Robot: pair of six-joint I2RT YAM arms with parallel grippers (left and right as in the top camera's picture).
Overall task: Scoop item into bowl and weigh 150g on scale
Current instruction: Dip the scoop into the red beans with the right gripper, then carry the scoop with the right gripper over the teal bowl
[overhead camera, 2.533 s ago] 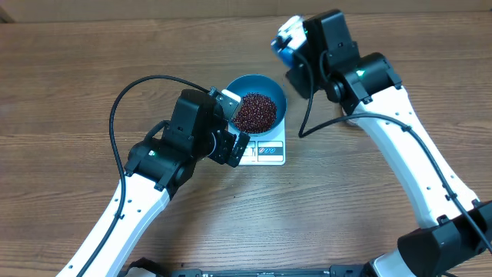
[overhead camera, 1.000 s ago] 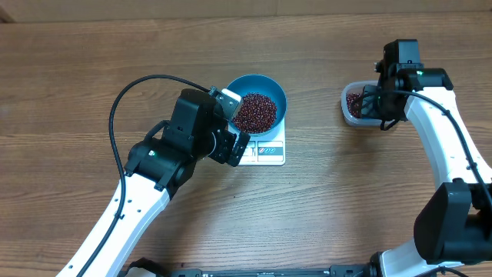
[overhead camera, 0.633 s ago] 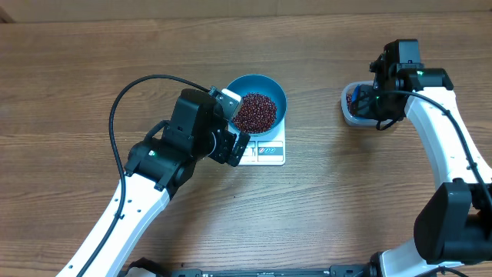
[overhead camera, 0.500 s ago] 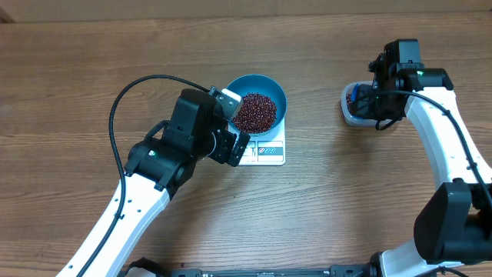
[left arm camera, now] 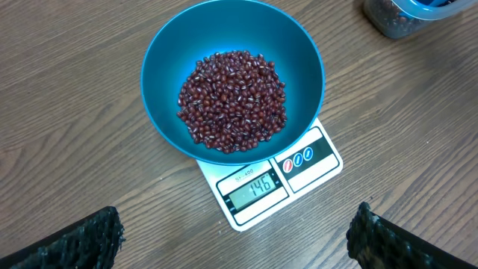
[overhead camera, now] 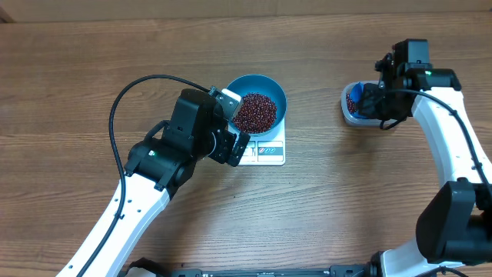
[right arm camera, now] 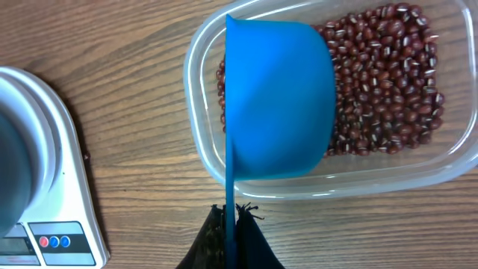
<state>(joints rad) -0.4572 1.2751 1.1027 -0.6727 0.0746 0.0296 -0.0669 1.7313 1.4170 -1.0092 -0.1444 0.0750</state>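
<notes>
The blue bowl [overhead camera: 247, 82] [left arm camera: 224, 30] stands on the white scale [overhead camera: 269, 151] [left arm camera: 299, 161] and holds a heap of red-brown beans [overhead camera: 254, 112] [left arm camera: 233, 101]. The display shows 146. My left gripper [overhead camera: 237, 123] [left arm camera: 239, 243] hovers just left of the bowl, open, with nothing between its fingers. At the right, my right gripper [overhead camera: 377, 104] [right arm camera: 231, 224] is shut on the thin handle of a blue scoop [overhead camera: 355, 94] [right arm camera: 276, 97]. The scoop is turned on its side over a clear tub [overhead camera: 350, 117] [right arm camera: 448, 168] of more beans [right arm camera: 388, 75].
The scale's edge [right arm camera: 45, 149] shows at the left of the right wrist view, a short way from the tub. Bare wooden table surrounds the scale and tub. A black cable loops from the left arm [overhead camera: 115, 115].
The right arm swung from beside the bowl over to the tub, and in the last second the scoop has tilted above the beans there. The left arm, bowl and scale have not moved.
</notes>
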